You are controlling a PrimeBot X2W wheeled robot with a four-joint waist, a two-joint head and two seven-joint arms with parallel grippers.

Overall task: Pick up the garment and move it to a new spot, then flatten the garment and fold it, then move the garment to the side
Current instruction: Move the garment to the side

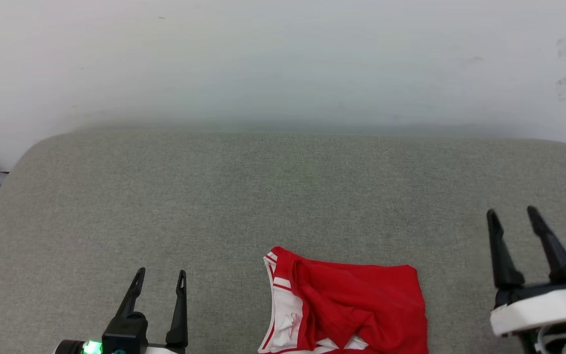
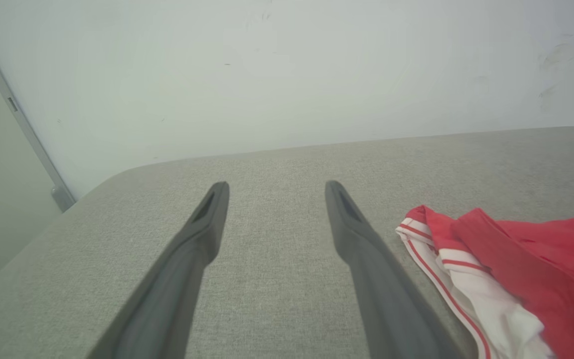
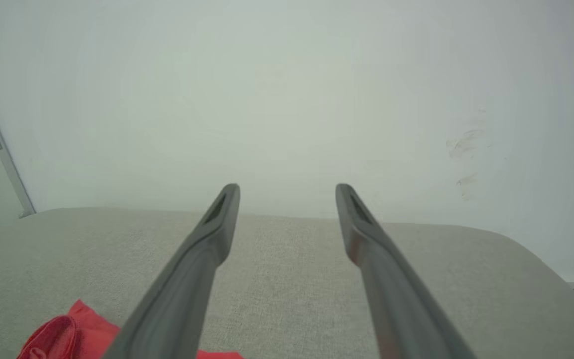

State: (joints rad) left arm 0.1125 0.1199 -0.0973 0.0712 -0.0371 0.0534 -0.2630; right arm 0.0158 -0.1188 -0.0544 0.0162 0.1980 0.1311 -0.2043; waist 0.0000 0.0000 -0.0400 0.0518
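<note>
The garment (image 1: 352, 307), red with white striped-trim parts, lies crumpled at the near edge of the grey fabric surface (image 1: 283, 196), cut off by the head view's bottom. My left gripper (image 1: 160, 276) stands open to its left, with nothing between the fingers. In the left wrist view the garment (image 2: 511, 269) lies just right of that gripper (image 2: 274, 187). My right gripper (image 1: 512, 215) is open to the garment's right, raised and apart from it. In the right wrist view a red corner of the garment (image 3: 68, 334) shows low and left of the open right gripper (image 3: 287, 189).
A pale wall (image 1: 283, 59) rises right behind the grey surface. The surface's rounded corners show at far left (image 1: 42, 142) and far right (image 3: 516, 244). A grey metal post (image 2: 23, 129) stands past the left edge.
</note>
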